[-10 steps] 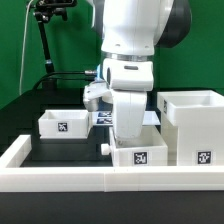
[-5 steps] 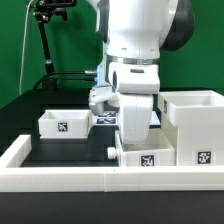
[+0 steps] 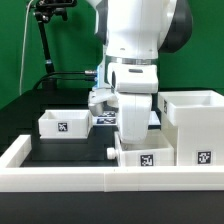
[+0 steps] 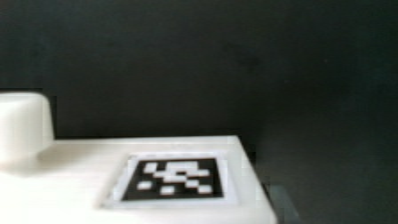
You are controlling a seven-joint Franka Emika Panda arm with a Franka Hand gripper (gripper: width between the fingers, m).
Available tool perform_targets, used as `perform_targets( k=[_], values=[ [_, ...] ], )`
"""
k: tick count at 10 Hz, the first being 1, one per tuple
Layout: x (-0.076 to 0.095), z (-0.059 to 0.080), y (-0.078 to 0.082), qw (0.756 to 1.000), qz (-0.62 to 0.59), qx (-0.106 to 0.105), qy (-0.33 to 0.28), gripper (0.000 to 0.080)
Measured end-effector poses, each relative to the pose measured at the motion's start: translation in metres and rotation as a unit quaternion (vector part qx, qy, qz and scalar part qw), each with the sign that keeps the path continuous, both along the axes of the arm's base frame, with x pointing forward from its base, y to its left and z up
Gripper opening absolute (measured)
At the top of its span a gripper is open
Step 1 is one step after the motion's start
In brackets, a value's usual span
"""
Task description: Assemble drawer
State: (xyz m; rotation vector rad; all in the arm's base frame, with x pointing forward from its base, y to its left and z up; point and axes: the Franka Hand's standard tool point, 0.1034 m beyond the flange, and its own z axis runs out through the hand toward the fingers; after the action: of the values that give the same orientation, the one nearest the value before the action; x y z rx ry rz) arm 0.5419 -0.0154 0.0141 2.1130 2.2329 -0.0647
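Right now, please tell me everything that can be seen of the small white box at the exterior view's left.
The small white box is open on top, with thin straight walls that look like matte white plastic. Its front wall carries one square black-and-white tag. It stands upright and level on the dark table, at the exterior view's left, beside the arm, which does not hold it. Its inside floor is hidden.

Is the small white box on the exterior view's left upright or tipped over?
Upright: the small white box sits flat on its base, open side upward, tagged wall vertical.
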Motion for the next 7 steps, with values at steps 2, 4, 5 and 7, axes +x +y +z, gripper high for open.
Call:
perform_targets(
  k=[2,4,5,7],
  values=[
    [0.0009,-0.0009,0.0067,1.0,-0.002,0.003,-0.004,0.0042],
    [0.0006,-0.0014,0.0068,1.0,-0.006,0.001,0.0,0.0042],
    [0.0003,-0.0017,0.0068,1.0,-0.008,0.001,0.001,0.0042],
    [-0.0002,-0.002,0.0056,1.0,-0.01,0.001,0.001,0.0042]
  ],
)
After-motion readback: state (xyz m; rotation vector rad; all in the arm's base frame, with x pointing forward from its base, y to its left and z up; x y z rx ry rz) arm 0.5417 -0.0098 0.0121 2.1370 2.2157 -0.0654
